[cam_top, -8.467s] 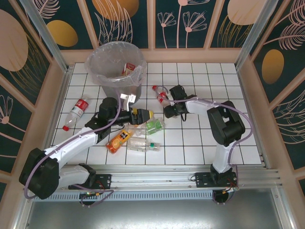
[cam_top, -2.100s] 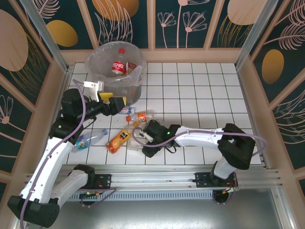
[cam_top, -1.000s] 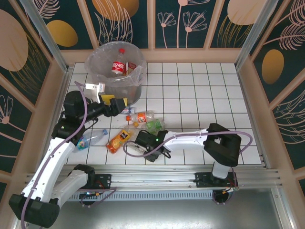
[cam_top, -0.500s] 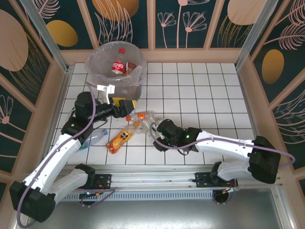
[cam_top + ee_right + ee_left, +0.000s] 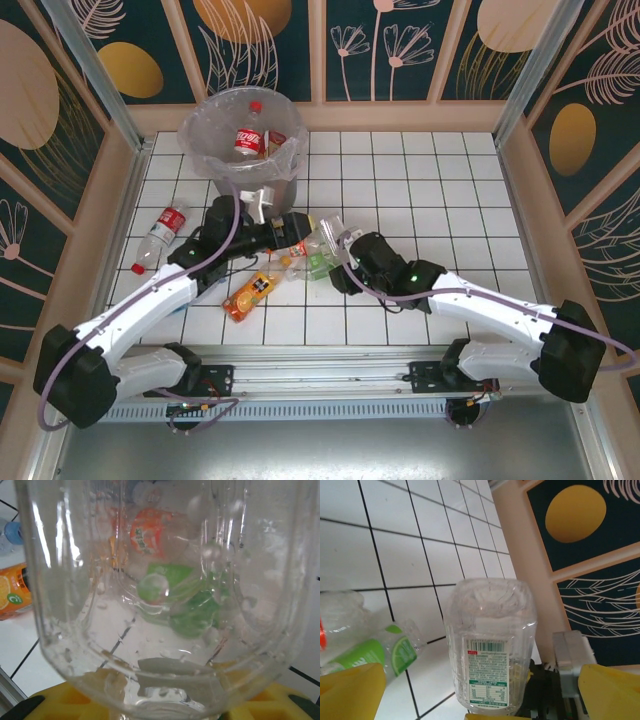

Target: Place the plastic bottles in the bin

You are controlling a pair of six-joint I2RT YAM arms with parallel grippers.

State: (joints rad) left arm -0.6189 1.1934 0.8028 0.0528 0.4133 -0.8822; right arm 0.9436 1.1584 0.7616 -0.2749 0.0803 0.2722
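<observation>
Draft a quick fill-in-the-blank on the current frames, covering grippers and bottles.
1. The right gripper is shut on a clear bottle; the left gripper is ___.
2. The capped bottle in the bin has a ___ label.
3. In the left wrist view, the lying bottle left of the held one has a ___ label.
Missing: open; red; green.

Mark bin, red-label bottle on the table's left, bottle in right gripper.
bin [image 5: 213, 170], top view, bag-covered wall.
red-label bottle [image 5: 170, 222], top view, label.
held clear bottle [image 5: 488, 672], left wrist view, printed label.
</observation>
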